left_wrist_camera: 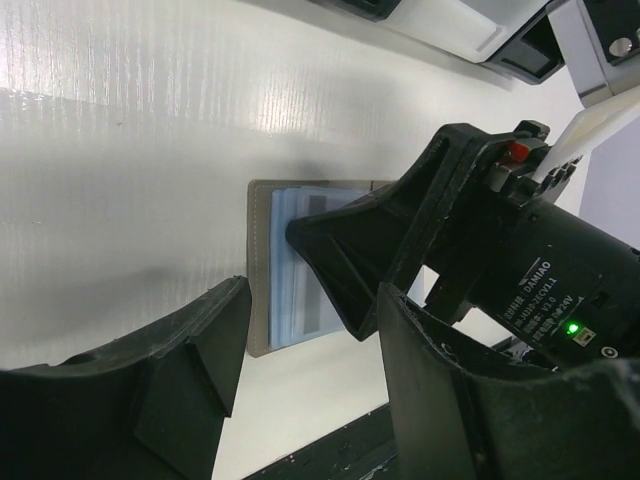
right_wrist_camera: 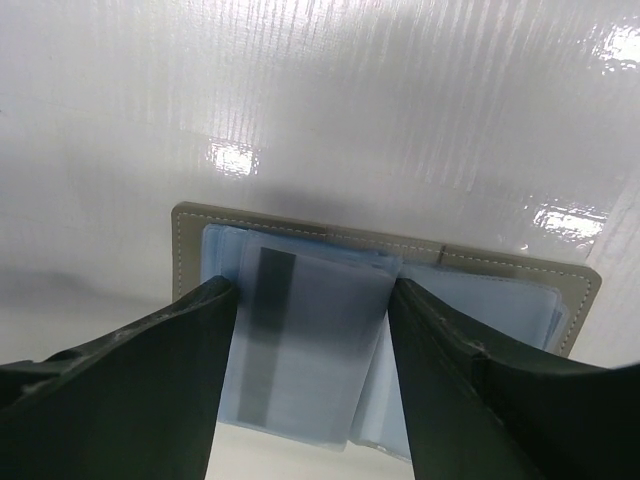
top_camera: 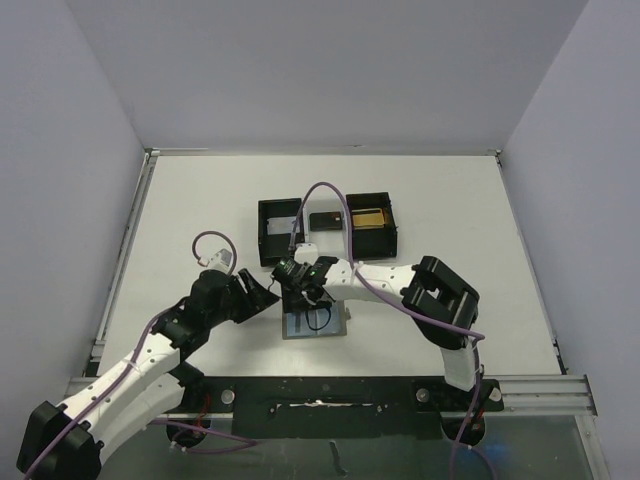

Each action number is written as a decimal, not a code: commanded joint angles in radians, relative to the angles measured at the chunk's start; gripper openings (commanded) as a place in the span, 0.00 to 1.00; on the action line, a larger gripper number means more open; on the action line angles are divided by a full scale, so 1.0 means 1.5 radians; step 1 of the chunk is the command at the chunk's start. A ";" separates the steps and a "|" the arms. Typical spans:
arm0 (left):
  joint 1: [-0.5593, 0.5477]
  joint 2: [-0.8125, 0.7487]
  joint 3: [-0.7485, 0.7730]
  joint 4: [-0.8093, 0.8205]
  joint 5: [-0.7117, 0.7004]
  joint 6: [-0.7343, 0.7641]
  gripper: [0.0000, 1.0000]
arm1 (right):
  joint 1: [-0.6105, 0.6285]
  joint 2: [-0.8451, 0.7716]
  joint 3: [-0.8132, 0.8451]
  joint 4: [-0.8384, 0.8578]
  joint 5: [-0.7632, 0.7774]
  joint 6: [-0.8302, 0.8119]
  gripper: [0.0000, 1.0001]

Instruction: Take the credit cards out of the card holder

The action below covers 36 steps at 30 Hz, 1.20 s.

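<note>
White table [top_camera: 200, 200], open grey card holder [top_camera: 290, 332] and black tray [top_camera: 262, 232] on it.

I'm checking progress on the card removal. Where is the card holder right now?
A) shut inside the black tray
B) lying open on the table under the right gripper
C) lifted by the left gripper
B: the card holder lies open on the table, with the right gripper just above it, straddling a card.

Between the fingers of my right gripper [right_wrist_camera: 312, 295] the striped credit card [right_wrist_camera: 318, 340] is blurred, its contact with either finger undecidable; seen from the left wrist, that gripper hides one panel of the card holder [left_wrist_camera: 259, 260].
</note>
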 commanded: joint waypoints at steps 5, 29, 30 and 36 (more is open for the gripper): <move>0.003 -0.024 0.019 -0.004 -0.020 -0.003 0.52 | 0.019 0.045 0.027 -0.067 0.059 0.010 0.55; -0.002 0.084 -0.018 0.195 0.160 0.017 0.49 | -0.076 -0.141 -0.264 0.325 -0.189 0.015 0.49; -0.003 0.081 -0.014 0.178 0.141 0.015 0.48 | -0.075 -0.140 -0.260 0.316 -0.182 0.013 0.51; -0.002 -0.028 -0.003 0.034 -0.012 -0.017 0.49 | -0.038 -0.099 -0.161 0.173 -0.080 0.001 0.63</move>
